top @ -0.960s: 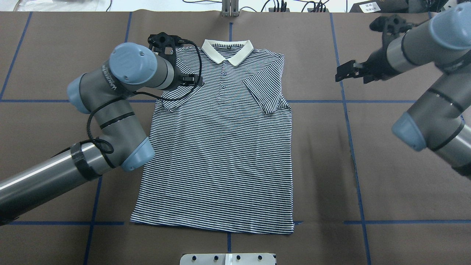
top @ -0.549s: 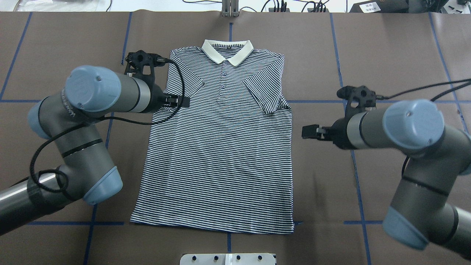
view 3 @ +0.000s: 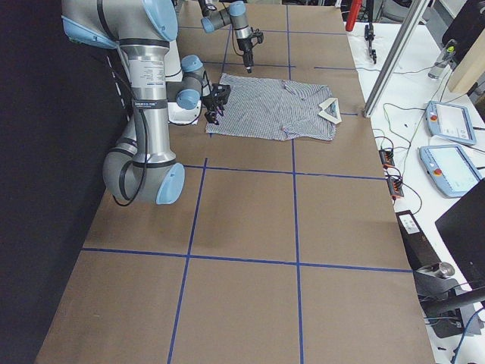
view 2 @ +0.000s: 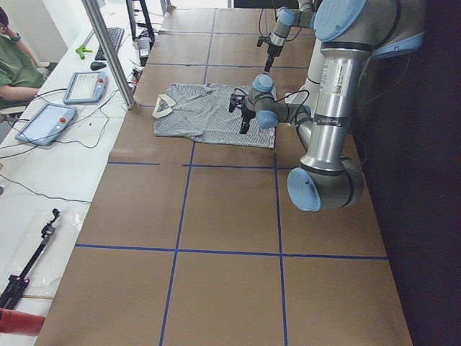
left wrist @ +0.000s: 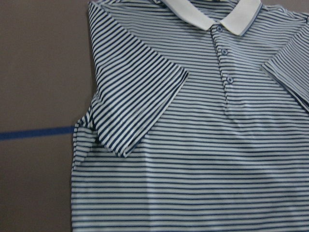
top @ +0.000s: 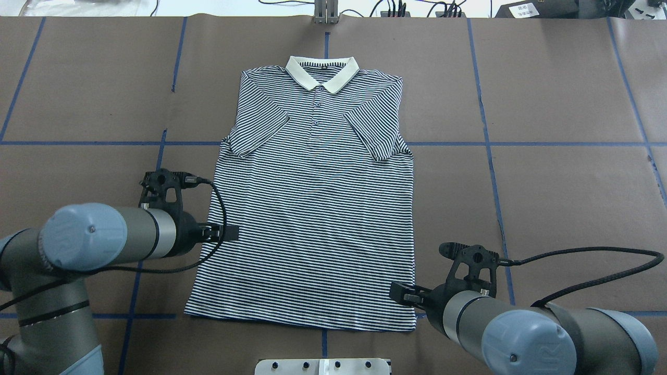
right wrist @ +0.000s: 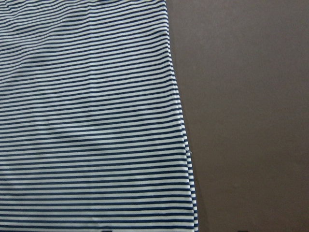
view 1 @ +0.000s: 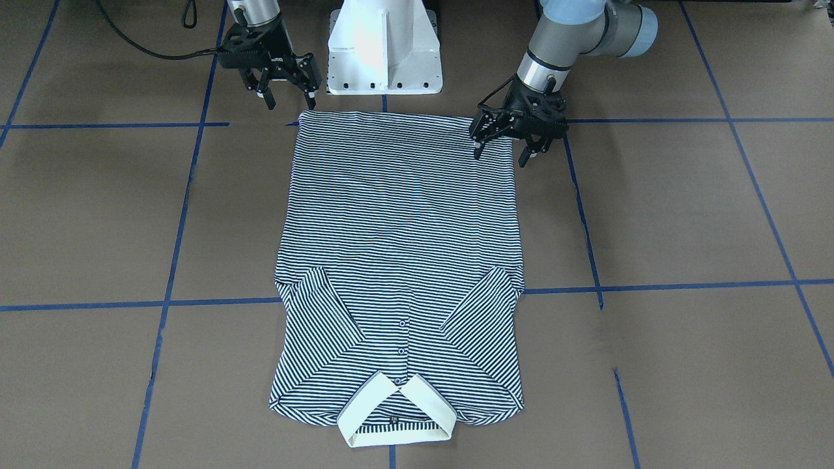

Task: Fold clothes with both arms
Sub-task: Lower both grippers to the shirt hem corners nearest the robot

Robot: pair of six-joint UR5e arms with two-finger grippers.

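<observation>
Within the last second both arms have swung back toward the robot's side. The black clawed left end effector [view 1: 500, 151], which was over the left sleeve [top: 260, 127] up by the collar, now hangs at the near left edge of the navy-and-white striped polo shirt [top: 312, 208], by the hem [top: 302, 319]. The black clawed right end effector [view 1: 290, 99], which was well out to the far right and clear of the cloth, now hangs at the hem's near right corner. Both have their claws spread wide and hold nothing; neither appears to touch the fabric.

The shirt lies flat and front up in the middle of the counter; its plain cream collar [top: 322, 73] is at the far side, its hem is nearest the robot, and both sleeves are turned in over the chest. The sleeve step looks finished, and the arms seem to be lining up on the hem corners for a fold toward the collar.

The brown paper-covered counter [top: 563, 208] is crossed by blue tape lines [top: 521, 144]; the white pedestal base [view 1: 384, 52] stands at its near edge. Beyond the far edge are aluminium posts [view 2: 108, 50], a white side counter [view 2: 43, 166] with tablet-like pendants [view 2: 45, 122] and loose cables, and a seated person [view 2: 14, 65].
</observation>
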